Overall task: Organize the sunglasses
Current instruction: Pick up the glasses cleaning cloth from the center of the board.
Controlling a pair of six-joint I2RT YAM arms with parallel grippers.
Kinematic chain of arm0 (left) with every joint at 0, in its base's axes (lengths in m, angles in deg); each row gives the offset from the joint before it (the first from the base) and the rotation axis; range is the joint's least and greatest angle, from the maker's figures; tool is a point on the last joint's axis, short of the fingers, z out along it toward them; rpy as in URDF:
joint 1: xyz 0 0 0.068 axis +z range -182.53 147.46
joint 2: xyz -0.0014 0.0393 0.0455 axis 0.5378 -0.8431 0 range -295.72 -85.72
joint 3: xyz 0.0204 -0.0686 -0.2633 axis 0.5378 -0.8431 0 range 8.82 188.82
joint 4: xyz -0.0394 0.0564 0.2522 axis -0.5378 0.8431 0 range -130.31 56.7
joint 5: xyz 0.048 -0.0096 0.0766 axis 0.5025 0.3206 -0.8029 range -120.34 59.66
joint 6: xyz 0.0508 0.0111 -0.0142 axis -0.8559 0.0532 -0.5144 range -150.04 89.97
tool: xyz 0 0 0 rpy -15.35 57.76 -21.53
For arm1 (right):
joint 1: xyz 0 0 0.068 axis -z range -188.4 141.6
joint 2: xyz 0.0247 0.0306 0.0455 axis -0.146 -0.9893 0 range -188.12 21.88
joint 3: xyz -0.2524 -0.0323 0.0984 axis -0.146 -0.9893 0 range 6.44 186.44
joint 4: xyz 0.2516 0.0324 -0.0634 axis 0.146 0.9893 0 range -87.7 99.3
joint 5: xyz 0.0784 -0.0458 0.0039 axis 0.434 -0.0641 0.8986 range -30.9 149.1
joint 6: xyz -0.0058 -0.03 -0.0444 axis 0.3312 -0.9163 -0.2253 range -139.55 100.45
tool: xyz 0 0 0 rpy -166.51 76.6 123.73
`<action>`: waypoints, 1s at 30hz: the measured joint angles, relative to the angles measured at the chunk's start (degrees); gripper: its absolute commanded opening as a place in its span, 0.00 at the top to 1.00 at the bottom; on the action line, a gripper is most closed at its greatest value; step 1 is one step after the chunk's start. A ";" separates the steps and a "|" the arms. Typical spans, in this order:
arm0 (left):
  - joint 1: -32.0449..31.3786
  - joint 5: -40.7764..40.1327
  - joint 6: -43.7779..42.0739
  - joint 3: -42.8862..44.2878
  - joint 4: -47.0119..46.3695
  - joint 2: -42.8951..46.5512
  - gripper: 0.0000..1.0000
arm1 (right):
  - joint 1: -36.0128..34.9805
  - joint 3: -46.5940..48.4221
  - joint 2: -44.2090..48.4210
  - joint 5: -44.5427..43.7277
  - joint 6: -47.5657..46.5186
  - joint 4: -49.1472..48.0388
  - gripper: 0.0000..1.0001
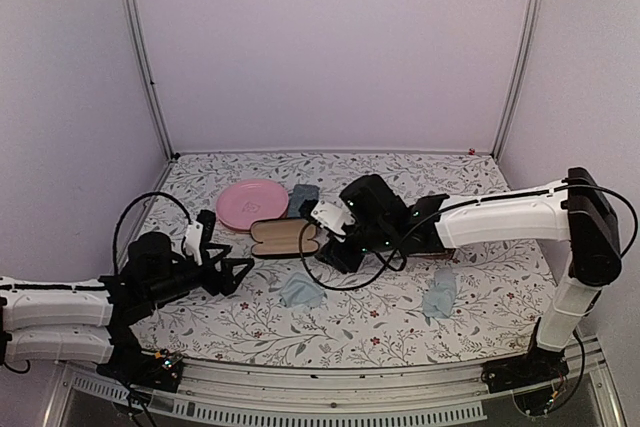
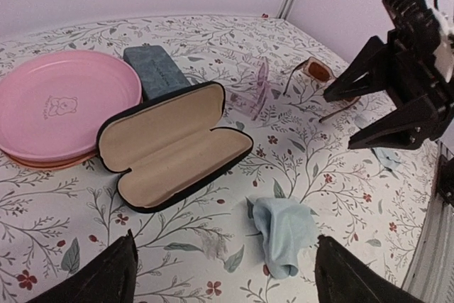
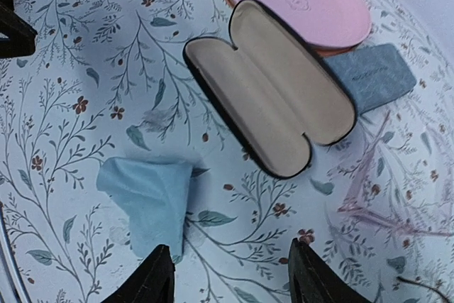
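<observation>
The pale translucent pinkish sunglasses (image 2: 259, 90) lie on the floral table just right of the open black case (image 2: 174, 147); they also show in the right wrist view (image 3: 383, 189). The reddish-brown sunglasses (image 2: 319, 70) with dark lenses lie farther right, close behind my right gripper (image 2: 339, 120). In the top view both pairs are hidden under the right arm. My right gripper (image 3: 230, 282) is open and empty, hovering beside the case's end. My left gripper (image 2: 227, 282) is open and empty, low over the table, with a light blue cloth (image 2: 284, 225) between its fingers' line of sight.
A pink plate (image 1: 252, 204) sits at the back left with a grey-blue case (image 1: 302, 195) beside it. The open black case (image 1: 285, 237) lies in the middle. A second light blue cloth (image 1: 440, 297) lies at the right. White walls enclose the table.
</observation>
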 measured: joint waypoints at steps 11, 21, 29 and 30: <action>-5.16 -2.78 3.37 -0.96 -3.58 -6.73 0.13 | 2.58 -4.09 -4.46 16.31 16.37 -0.52 0.54; -6.43 -4.61 3.78 -0.92 -5.68 -7.52 0.11 | 3.48 -3.69 -11.08 23.78 19.43 -1.20 0.67; -6.69 -4.83 3.54 -0.83 -5.70 -8.11 0.10 | 3.50 -2.60 -13.18 24.90 19.61 -2.16 0.73; -6.71 -4.85 3.52 -0.83 -5.70 -8.11 0.10 | 3.50 -2.51 -13.27 24.90 19.63 -2.23 0.74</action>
